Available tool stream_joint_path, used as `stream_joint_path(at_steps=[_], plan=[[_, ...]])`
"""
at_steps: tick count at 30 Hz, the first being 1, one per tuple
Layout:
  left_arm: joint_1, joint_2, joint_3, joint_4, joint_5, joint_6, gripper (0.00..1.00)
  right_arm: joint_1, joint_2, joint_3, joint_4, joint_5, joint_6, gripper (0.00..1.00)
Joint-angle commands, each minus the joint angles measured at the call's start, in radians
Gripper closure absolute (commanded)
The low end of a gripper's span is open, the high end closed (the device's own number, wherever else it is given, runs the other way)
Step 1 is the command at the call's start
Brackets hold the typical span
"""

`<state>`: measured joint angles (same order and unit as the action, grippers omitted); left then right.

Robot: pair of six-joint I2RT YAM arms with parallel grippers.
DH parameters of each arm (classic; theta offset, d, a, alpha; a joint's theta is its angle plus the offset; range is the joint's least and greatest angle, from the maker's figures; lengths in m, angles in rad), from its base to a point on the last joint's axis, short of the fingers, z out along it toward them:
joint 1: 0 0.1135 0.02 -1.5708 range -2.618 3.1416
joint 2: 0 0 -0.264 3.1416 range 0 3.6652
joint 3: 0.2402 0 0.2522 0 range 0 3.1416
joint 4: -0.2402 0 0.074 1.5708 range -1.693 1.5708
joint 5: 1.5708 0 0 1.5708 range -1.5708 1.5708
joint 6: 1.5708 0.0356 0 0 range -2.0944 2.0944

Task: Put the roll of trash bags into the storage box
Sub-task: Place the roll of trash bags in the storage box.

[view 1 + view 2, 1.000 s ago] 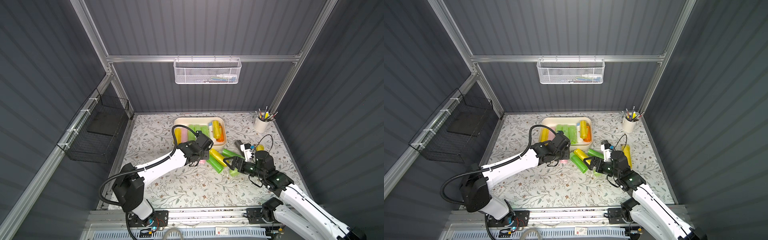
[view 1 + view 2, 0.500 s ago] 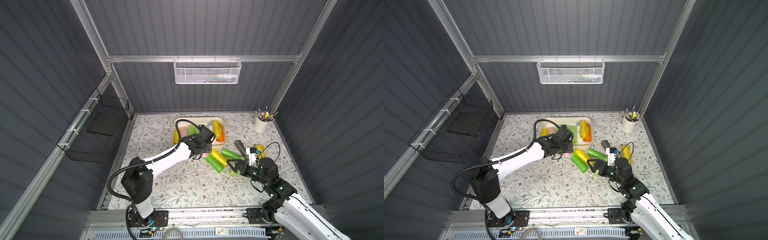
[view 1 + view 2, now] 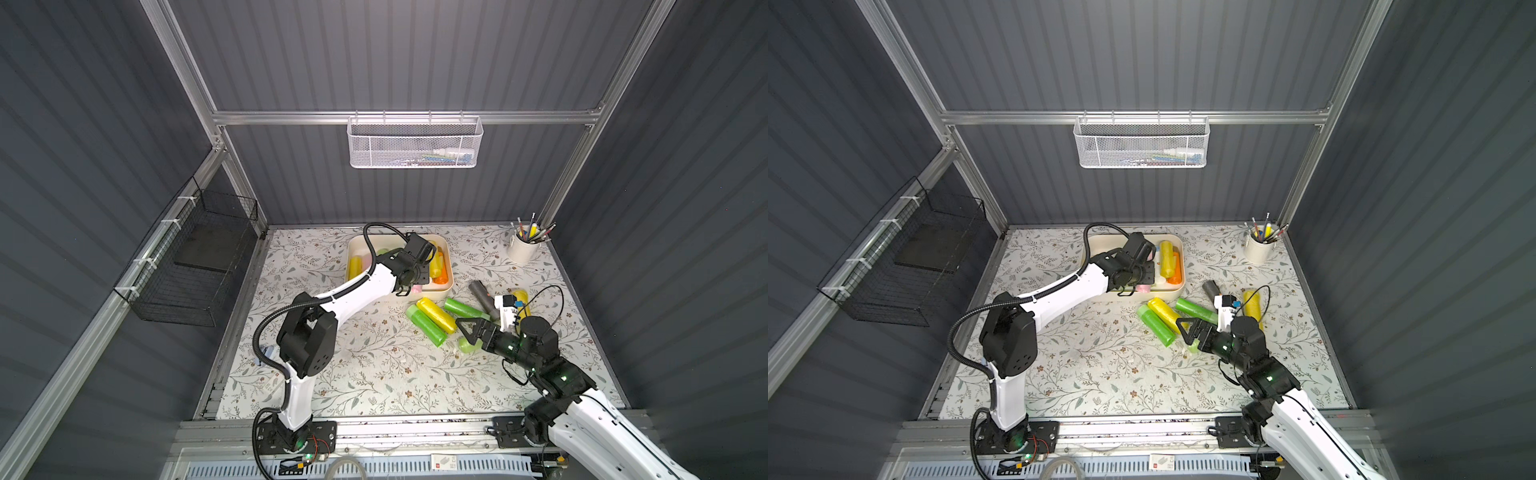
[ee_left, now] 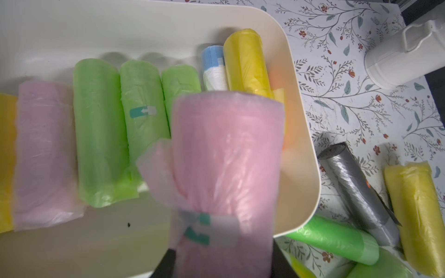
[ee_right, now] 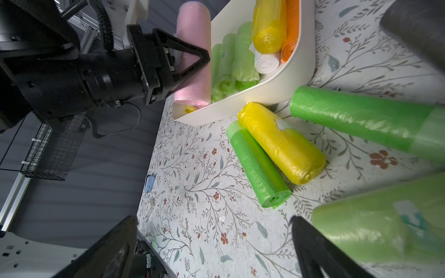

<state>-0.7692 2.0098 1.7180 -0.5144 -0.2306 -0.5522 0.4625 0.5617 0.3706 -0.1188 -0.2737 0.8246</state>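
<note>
Tabletop [image 3: 332, 374] in floral print fills the lower middle of my top views, with the left arm [image 3: 357, 291] and right arm [image 3: 582, 415] reaching over it from the near rail. A black wire basket [image 3: 187, 270] hangs on the left wall and a white mesh basket [image 3: 415, 145] on the back wall. The cream storage box [image 3: 352, 249] sits toward the back of the table. Through the left wrist camera I count 8 rolls lying side by side in it, among them 3 green rolls [image 4: 101, 132] in a row.

My left gripper [image 5: 195, 48] is clenched on the pink roll of trash bags [image 4: 226, 156], which hangs over the near side of the box, above the rolls inside. I cannot tell whether its lower end touches anything. My right gripper [image 3: 469, 332] is spread wide and grasps nothing, low over the table in front of the box. A pale green roll [image 5: 373, 228] lies just beside 1 of its fingers, outside the gap.

Further loose rolls lie nearby: a bright green roll [image 5: 260, 168] and a yellow roll [image 5: 281, 144] touching side by side, another green roll [image 5: 356, 120], a grey roll [image 4: 356, 192] and a second yellow roll [image 4: 419, 216]. A white pencil cup [image 3: 521, 251] stands in the far right corner.
</note>
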Motion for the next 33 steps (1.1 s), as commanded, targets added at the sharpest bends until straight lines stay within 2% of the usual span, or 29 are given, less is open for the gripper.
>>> stream_joint_path(at_steps=[1, 11, 23, 33], plan=[[0.017, 0.048, 0.080, 0.026, 0.014, 0.035, 0.61, -0.004, -0.016, 0.004, -0.037, 0.029, -0.023, 0.01], [0.079, 0.176, 0.187, 0.060, 0.065, 0.041, 0.61, -0.013, -0.016, 0.005, -0.083, 0.059, -0.050, 0.01], [0.100, 0.307, 0.321, 0.079, 0.139, 0.023, 0.61, -0.015, 0.038, 0.019, -0.111, 0.083, -0.083, 0.01], [0.114, 0.375, 0.388, 0.070, 0.154, 0.010, 0.60, -0.016, 0.066, 0.022, -0.119, 0.088, -0.094, 0.01]])
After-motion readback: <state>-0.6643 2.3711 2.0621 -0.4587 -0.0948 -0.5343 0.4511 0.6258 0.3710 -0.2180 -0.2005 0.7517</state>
